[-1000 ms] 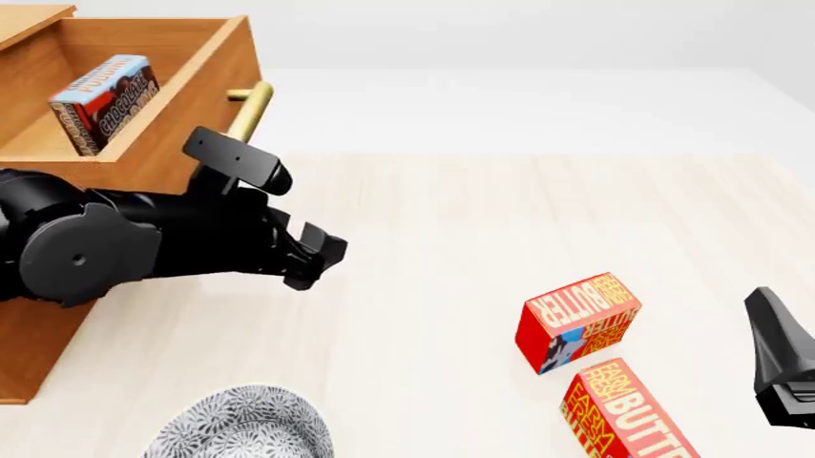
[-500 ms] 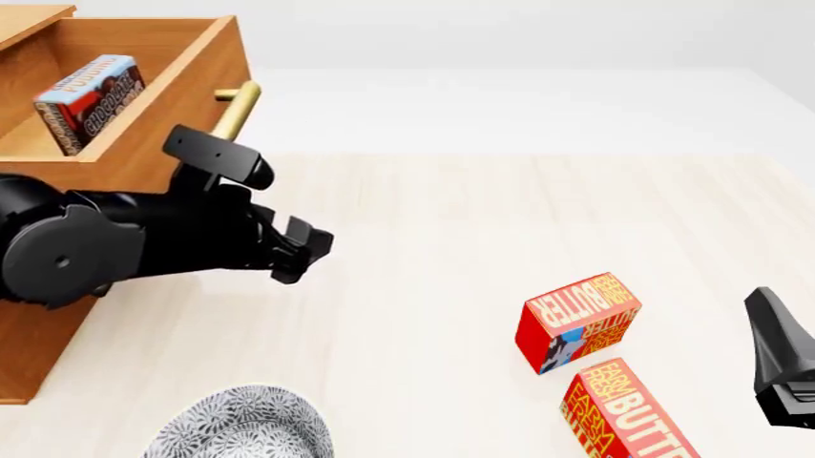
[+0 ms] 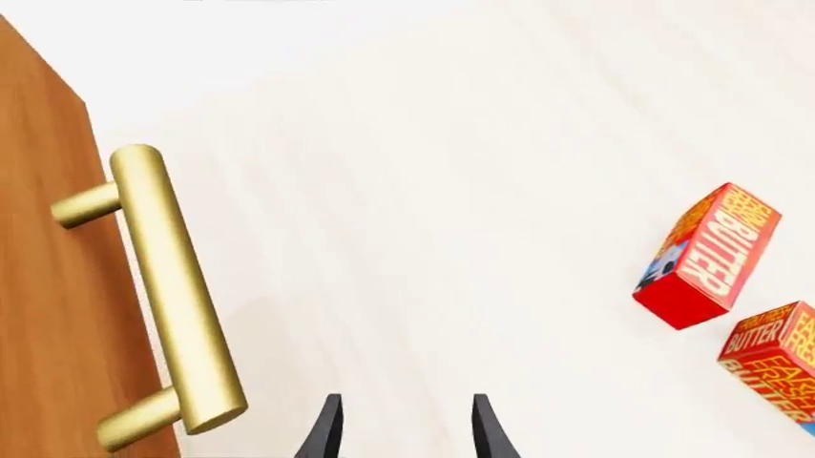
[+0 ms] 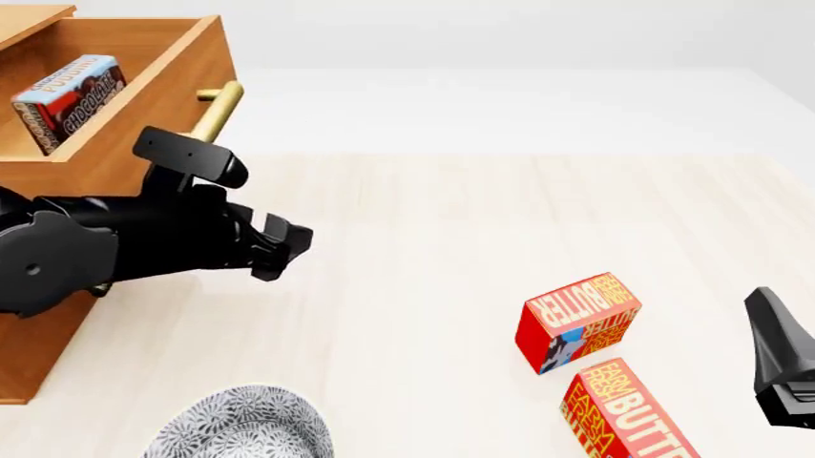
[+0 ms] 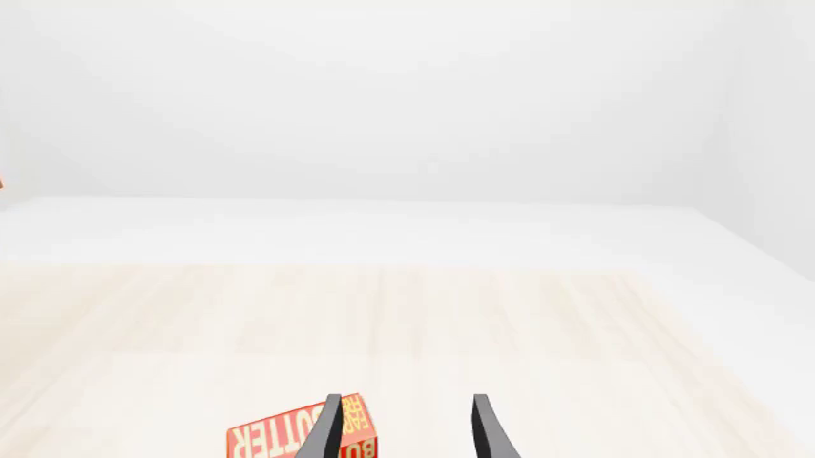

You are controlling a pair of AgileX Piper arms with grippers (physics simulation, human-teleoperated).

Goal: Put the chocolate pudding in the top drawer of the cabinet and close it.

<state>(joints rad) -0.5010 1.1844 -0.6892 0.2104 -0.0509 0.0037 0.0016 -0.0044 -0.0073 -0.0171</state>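
The chocolate pudding (image 4: 67, 100) lies inside the top drawer (image 4: 159, 110) of the cabinet (image 4: 32, 358); the drawer stands partly pulled out. Its brass handle (image 4: 217, 107) sticks out toward the table and fills the left wrist view as a bar (image 3: 172, 305) on the wooden front (image 3: 45, 248). My left gripper (image 4: 282, 250) (image 3: 404, 427) is open and empty, just past the handle and below it, with the arm lying across the drawer's front. My right gripper (image 4: 768, 320) (image 5: 404, 427) hovers open at the table's right edge, holding nothing.
Two red-and-yellow butter boxes (image 4: 575, 322) (image 4: 624, 415) lie near the right gripper; both also show in the left wrist view (image 3: 707, 258) (image 3: 777, 367). A patterned plate (image 4: 242, 427) sits at the front edge, below the left arm.
The top drawer has slid inward to the left, carrying the pudding with it. My left arm has moved left along with the drawer front. The right arm has stayed still.
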